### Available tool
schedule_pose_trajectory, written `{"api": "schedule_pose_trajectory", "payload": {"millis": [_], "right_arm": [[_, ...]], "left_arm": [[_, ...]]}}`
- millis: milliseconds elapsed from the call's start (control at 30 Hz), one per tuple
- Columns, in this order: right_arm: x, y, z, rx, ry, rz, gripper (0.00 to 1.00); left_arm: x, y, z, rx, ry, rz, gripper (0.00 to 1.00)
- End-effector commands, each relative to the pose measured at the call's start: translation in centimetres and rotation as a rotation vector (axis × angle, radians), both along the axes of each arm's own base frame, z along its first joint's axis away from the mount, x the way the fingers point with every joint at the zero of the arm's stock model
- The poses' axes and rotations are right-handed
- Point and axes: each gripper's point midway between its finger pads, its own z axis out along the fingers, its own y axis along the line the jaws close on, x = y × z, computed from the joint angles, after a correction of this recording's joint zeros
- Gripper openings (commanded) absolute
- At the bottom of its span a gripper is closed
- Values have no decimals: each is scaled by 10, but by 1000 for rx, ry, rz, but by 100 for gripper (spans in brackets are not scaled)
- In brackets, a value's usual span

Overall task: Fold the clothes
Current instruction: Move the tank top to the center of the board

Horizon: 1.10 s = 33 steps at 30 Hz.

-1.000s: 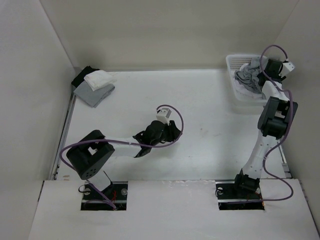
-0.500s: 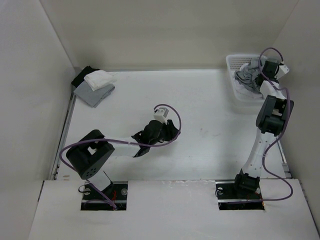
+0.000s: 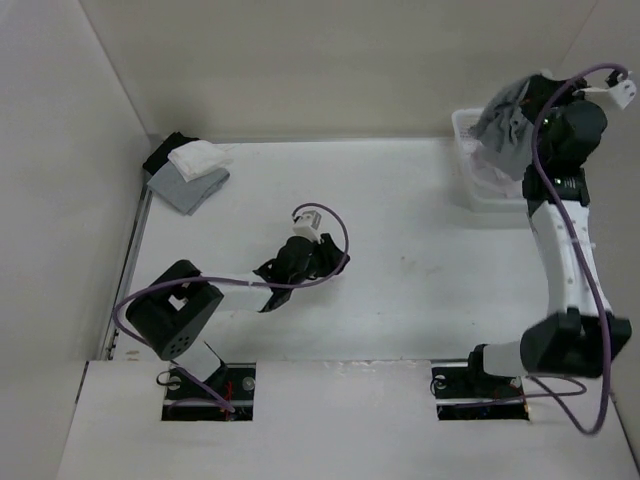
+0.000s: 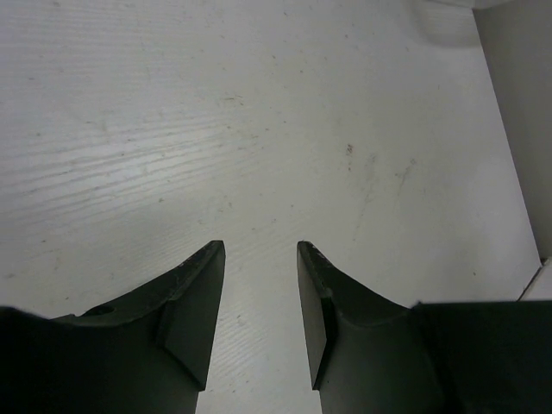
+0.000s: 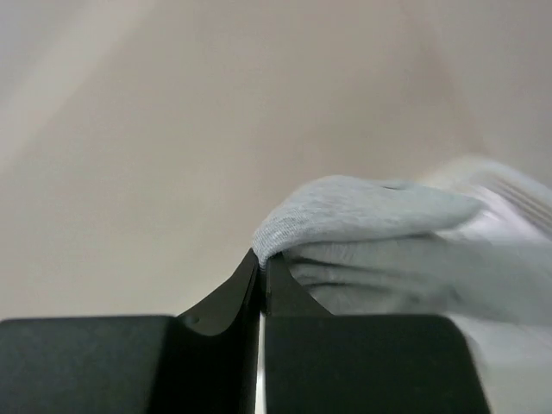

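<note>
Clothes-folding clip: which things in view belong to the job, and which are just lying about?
Job in hand:
- grey T-shirt, lifted out of the basket
- right tool, shut on the shirt's edge
- left tool, open, holding nothing

Lying about:
- white basket, far right
- stack of cloths, far left corner

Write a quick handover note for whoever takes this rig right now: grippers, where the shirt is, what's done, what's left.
Right gripper: shut on the grey T-shirt, held bunched above the white basket.
Left gripper: open, empty, over the table.
Done: shirt picked up.
To do: lay it flat on the table, then fold it.
</note>
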Motion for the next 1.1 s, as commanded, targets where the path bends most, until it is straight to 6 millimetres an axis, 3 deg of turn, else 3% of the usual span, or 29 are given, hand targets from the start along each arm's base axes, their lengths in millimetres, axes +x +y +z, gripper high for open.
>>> {"api": "schedule_pose_trajectory", "payload": {"millis": [0, 33, 67, 100, 133, 167, 267, 333, 367, 400, 433, 533, 600, 667, 733, 767, 833, 933, 967, 1067], "right_arm": [[-94, 95, 147, -93, -388, 249, 1], [-116, 113, 167, -106, -435, 300, 1], [-155, 143, 194, -119, -503, 393, 2], [-176, 159, 208, -123, -535, 449, 2], [-183, 164, 212, -122, -545, 469, 2], [-211, 186, 224, -121, -583, 553, 2], [-224, 217, 216, -86, -570, 670, 3], [-211, 230, 188, -53, -513, 703, 4], [-199, 238, 165, -21, -468, 718, 4], [-182, 251, 129, 34, -404, 752, 4], [-176, 255, 118, 53, -385, 763, 4], [-111, 312, -21, 237, -145, 860, 5], [-69, 334, -85, 267, -21, 858, 4], [-28, 346, -130, 271, 88, 840, 7], [13, 337, -158, 259, 169, 802, 24], [25, 333, -164, 263, 204, 791, 34], [30, 328, -167, 238, 257, 773, 46], [1, 324, -175, 124, 306, 740, 51], [-14, 325, -184, 91, 327, 729, 48], [-72, 317, -237, 29, 452, 664, 16]], "left_arm": [[14, 15, 50, -142, -63, 65, 37], [16, 20, 58, -156, -74, 81, 37], [22, 38, 78, -189, -107, 129, 37], [24, 48, 85, -196, -119, 154, 37], [25, 55, 90, -203, -128, 174, 37], [28, 72, 101, -216, -146, 225, 37], [30, 103, 114, -235, -165, 310, 38], [30, 118, 117, -241, -171, 350, 38], [29, 127, 118, -244, -171, 375, 38], [28, 138, 115, -242, -167, 405, 38], [28, 145, 113, -240, -164, 423, 38], [25, 165, 96, -199, -133, 472, 38], [25, 172, 82, -162, -103, 490, 38], [25, 171, 74, -138, -81, 487, 37], [22, 162, 63, -86, -60, 453, 37], [20, 157, 59, -56, -57, 437, 36], [18, 150, 51, 1, -47, 421, 36], [16, 135, 41, 68, -44, 410, 35], [16, 129, 39, 86, -44, 400, 34], [14, 105, 32, 158, -52, 328, 26]]}}
